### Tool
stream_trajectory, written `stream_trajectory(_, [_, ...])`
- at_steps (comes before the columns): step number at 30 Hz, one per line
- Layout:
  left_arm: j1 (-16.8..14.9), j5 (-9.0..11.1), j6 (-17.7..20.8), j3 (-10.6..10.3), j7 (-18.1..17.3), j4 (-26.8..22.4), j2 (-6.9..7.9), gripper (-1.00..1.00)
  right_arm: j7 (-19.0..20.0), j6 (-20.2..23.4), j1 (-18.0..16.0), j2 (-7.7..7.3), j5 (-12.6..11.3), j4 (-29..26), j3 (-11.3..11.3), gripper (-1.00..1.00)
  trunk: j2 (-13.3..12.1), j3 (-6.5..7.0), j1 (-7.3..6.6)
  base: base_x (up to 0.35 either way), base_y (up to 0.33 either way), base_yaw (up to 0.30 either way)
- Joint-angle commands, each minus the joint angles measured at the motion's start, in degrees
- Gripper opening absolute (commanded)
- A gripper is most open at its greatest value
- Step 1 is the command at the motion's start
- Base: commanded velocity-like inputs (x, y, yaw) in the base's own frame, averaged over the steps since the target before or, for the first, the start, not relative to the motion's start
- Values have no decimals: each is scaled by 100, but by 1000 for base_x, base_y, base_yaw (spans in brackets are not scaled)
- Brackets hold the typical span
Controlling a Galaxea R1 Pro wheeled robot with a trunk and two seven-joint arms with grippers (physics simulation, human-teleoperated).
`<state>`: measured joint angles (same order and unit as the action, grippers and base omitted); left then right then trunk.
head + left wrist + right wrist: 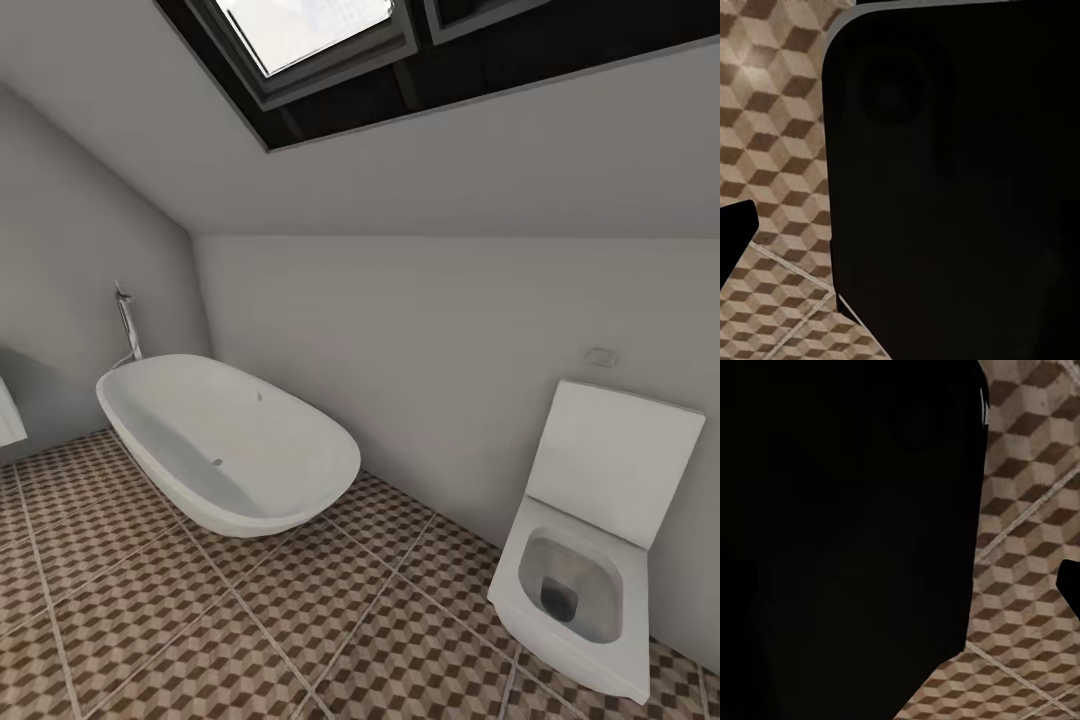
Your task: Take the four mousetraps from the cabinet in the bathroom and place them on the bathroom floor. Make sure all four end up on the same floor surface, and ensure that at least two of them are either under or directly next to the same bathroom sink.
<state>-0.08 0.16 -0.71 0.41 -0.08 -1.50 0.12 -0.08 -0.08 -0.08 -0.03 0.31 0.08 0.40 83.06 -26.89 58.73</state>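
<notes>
The mousetraps and the cabinet are out of view. The bathroom floor (250,620), tiled in a brown, beige and white cube pattern, spreads across the lower head view. The left wrist view looks down on the same floor (772,112) past a large black body of the robot. One dark fingertip (735,232) of my left gripper pokes in at the edge. In the right wrist view the floor (1027,547) shows beside another black body, and one dark fingertip (1071,585) of my right gripper shows at the edge. Neither view shows how the jaws stand.
A white freestanding bathtub (230,440) stands at the left against the wall, with a tall chrome tap (127,320) behind it. A white toilet (580,580) with its lid up is at the right. A skylight (310,30) sits in the sloped ceiling. A white fixture edge (6,412) shows at far left.
</notes>
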Motion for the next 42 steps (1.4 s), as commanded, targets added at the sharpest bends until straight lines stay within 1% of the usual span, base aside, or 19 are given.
stream_trajectory(1, [-1,2,-8,3,-1,-1,0,100,-1,-1,-1,4,4,1,4,100,2,-4,0,0,0,0])
stream_trajectory(21, [-1,2,-8,8,-1,-5,-4,100,-1,-1,-1,34,5,1,10,100,2,-4,0,0,0,0])
stream_trajectory(30, [-1,3,-8,12,-1,-8,-4,100,-1,-1,-1,16,4,1,13,100,2,-4,0,0,0,-8])
stream_trajectory(42, [-1,9,-8,12,-1,-8,-2,100,-1,-83,-1,11,12,1,13,100,2,-4,0,0,0,-174])
